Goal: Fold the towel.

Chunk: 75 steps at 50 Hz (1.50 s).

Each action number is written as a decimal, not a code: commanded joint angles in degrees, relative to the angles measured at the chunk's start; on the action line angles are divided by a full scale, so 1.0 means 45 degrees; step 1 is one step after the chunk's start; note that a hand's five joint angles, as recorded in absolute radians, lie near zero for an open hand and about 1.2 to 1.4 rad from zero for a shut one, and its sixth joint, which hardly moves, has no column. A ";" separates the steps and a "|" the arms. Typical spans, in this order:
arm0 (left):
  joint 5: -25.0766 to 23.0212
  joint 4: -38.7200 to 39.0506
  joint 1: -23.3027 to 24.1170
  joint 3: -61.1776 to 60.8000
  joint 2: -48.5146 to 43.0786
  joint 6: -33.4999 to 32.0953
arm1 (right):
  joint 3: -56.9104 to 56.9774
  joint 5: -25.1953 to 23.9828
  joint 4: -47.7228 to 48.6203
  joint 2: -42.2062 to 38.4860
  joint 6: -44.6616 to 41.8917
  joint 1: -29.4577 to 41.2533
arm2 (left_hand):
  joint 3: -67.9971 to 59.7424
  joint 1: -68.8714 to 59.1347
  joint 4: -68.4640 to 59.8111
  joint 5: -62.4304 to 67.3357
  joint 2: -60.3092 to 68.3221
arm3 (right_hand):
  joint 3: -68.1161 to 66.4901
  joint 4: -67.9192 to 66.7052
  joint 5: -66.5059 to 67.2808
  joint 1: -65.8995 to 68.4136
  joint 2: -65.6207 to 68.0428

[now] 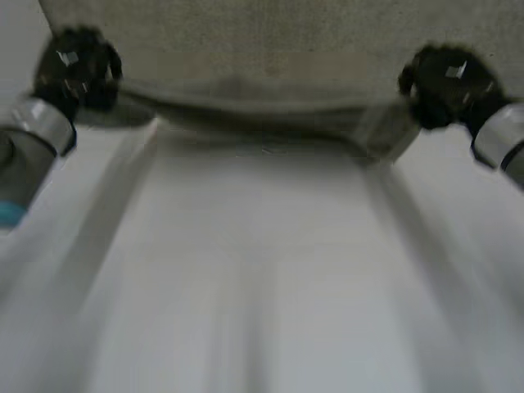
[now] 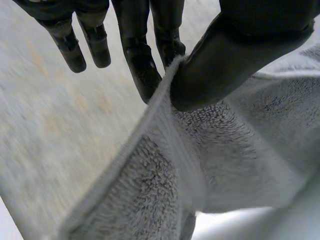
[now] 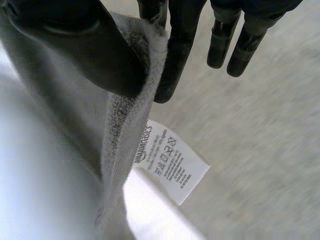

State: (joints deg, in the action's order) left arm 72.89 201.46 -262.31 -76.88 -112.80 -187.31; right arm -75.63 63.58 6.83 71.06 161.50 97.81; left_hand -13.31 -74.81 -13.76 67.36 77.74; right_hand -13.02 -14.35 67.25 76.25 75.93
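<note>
Above white table, left hand and right hand well apart, thumbs tight on towel corners.

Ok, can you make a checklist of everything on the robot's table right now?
Surface: white table.
Job's things: grey towel, near edge lifted and sagging between the hands; white care label hangs by the right hand's corner.
Clutter: nothing seen.
Hands: left hand pinches one near corner, thumb against fingers; right hand pinches the other the same way.
Cables: nothing seen.
Surroundings: grey surface beyond the table.
</note>
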 commanded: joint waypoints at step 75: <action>-0.2505 -0.2052 -0.3231 -0.8561 0.7643 -0.3864 | -0.4347 -0.1549 -0.6400 0.5165 -0.4463 -0.3963 | 0.0735 -0.1153 0.0835 0.0587 0.0502 | 0.0671 0.0967 0.0611 0.0834 0.0905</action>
State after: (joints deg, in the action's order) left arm 63.55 195.19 -274.50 -114.99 -81.32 -205.76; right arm -96.65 58.19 -19.28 93.21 143.85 80.49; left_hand -13.31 -74.89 -13.76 65.82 77.41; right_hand -13.02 -14.35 67.25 76.26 75.93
